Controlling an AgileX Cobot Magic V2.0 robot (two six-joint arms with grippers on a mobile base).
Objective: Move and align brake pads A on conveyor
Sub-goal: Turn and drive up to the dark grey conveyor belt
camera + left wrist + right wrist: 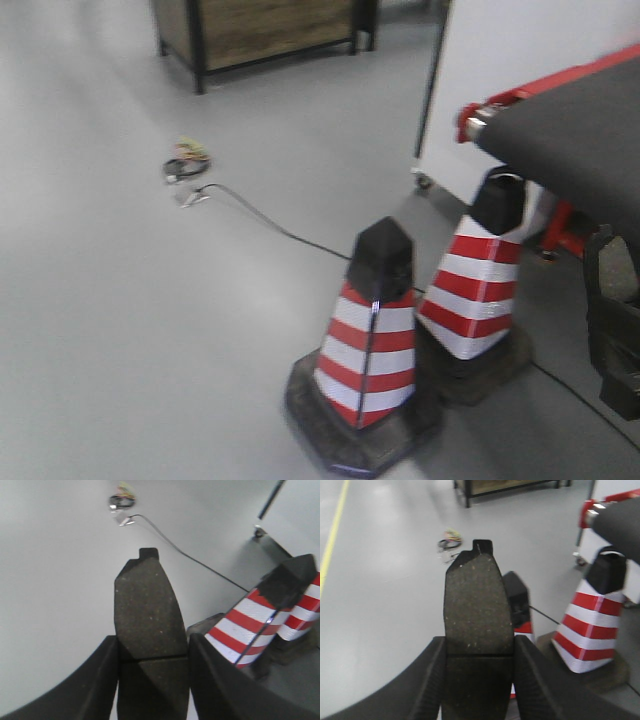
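Open grey floor (140,330) ahead and to the left, crossed by a thin cable (268,224). Bounded on the right by two striped cones (366,345) and the red-edged conveyor (590,135) end above them. Left jaws closed on a brake pad (149,617), right jaws on a second brake pad (477,607). Both held off the belt, apparently above the floor, tabs pointing forward.

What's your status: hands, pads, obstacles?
Left hand shut on dark grey oblong brake pad; right hand shut on second such pad. Charcoal felt conveyor at right. Two red-white striped cones beside it.
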